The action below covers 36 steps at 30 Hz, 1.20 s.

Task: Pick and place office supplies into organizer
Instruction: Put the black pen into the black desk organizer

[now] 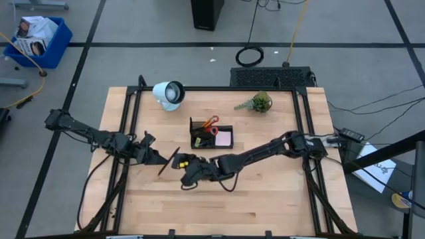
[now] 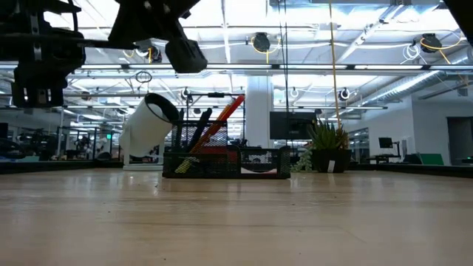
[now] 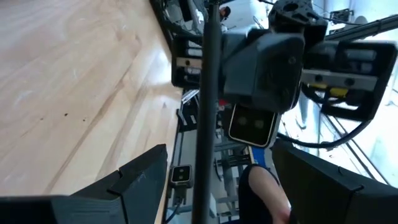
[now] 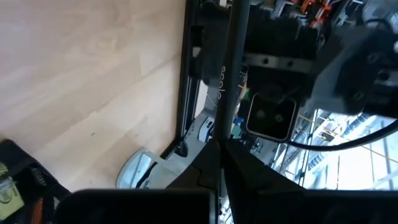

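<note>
Black pen (image 4: 233, 74) pinched in right pincer (image 1: 180, 161), fingers pressed together; left pincer (image 1: 161, 159) spread wide, flanking pen.

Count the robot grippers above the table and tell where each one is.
2, neither hidden. The left gripper, open, straddles a black pen front-left of the organizer; the right gripper, shut on that pen, is beside it.

A pale wooden worktop (image 1: 265, 199) carries a black organizer (image 1: 211, 136), just beyond the right claw (image 1: 180, 162) toward the far edge. A white round lamp (image 1: 168, 93) lies farther off past the left claw (image 1: 161, 159). A small green plant (image 1: 260, 102) stands far beyond the right claw.
</note>
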Available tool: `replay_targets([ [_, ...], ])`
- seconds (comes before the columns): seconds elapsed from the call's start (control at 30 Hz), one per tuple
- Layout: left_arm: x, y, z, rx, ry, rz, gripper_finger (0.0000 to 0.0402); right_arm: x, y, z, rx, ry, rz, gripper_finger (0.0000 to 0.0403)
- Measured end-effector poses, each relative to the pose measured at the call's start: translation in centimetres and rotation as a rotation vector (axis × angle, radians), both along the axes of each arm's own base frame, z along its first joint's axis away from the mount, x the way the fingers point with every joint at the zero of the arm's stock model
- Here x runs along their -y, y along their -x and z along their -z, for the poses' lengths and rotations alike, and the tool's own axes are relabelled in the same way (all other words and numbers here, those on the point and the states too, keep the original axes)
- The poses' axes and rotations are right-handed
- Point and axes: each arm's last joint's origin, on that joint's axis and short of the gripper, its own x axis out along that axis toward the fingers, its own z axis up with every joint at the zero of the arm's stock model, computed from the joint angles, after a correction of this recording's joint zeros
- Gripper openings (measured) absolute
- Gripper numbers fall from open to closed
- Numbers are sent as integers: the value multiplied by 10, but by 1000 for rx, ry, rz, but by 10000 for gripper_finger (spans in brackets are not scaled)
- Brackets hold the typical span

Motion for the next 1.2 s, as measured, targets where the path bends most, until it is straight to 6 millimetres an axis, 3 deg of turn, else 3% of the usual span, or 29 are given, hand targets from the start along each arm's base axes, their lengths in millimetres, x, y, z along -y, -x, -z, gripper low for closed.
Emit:
replay_targets([
  [0.23, 0, 0, 1, -3, -12, 1, 294, 20, -5, 0, -19, 40, 20, 4],
  [0.5, 0, 1, 7, -68, -34, 10, 280, 17, -6, 1, -26, -9, -70, 4],
  [0.9, 0, 1, 8, -72, -36, -2, 127, 17, -6, 1, -27, -10, -68, 4],
  [1.2, 0, 1, 7, -48, -76, 15, 49, 17, -7, -2, 5, -10, -70, 4],
])
